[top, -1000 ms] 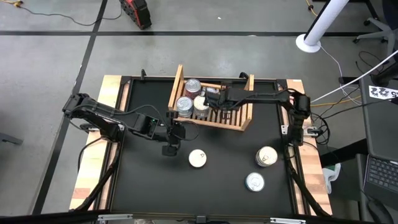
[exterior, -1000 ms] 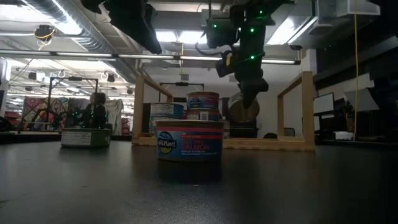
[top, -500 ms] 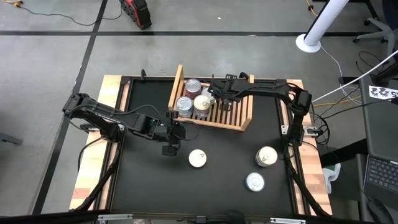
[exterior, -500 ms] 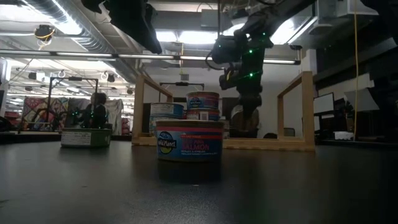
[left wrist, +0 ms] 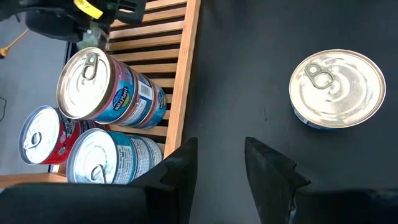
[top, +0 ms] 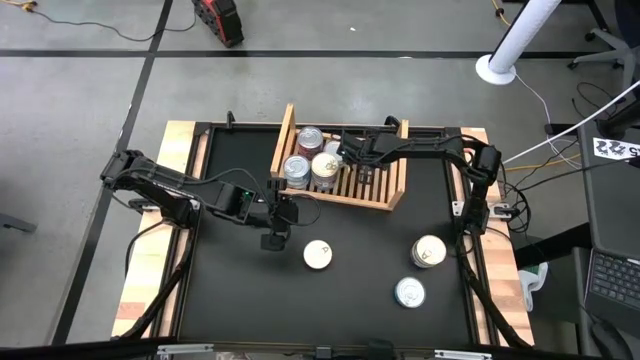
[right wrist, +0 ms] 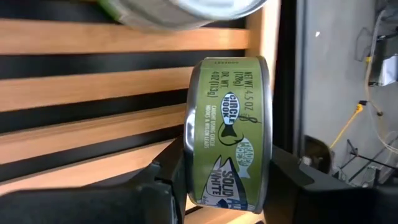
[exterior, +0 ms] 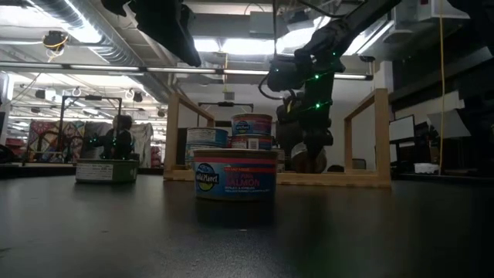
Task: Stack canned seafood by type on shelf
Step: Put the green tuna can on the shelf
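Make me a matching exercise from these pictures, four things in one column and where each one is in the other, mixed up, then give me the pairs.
Things
1. green tin
2. left gripper
3. salmon tin
4. shelf

Places
A. at the table's far edge, holding stacked tins
B. on the bare table, nearest the low camera
C. held in the right gripper over the slats
D. above the bare table, in front of the shelf

Pairs: 1-C, 2-D, 3-B, 4-A
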You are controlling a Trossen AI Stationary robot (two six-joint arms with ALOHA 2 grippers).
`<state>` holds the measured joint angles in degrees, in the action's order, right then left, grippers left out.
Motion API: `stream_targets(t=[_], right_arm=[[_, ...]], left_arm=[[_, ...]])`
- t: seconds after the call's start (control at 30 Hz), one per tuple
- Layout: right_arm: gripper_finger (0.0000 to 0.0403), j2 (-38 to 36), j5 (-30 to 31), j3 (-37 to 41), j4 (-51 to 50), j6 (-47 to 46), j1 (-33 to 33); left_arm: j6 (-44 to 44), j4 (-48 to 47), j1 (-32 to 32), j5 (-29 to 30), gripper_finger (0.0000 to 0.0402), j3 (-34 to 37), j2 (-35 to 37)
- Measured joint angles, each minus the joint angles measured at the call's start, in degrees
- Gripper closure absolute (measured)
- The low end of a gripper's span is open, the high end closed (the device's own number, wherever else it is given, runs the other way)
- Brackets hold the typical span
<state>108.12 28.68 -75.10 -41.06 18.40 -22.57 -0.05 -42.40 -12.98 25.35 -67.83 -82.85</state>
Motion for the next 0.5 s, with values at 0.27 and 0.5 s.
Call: stream_targets(t=[0.27, 0.5], right_arm=[[0.0267, 0.23, -0.58, 0.97, 1.27, 0.28, 0.04], [0.0259, 0.37, -0.7, 1.01, 2.62, 0.32, 0.04]], left_arm=[[0.0, 0.01, 0.01, -0.01, 0.0274, 0.0, 0.0], [0.0, 0.01, 0.0, -0.01, 0.0274, 0.0, 0.0]])
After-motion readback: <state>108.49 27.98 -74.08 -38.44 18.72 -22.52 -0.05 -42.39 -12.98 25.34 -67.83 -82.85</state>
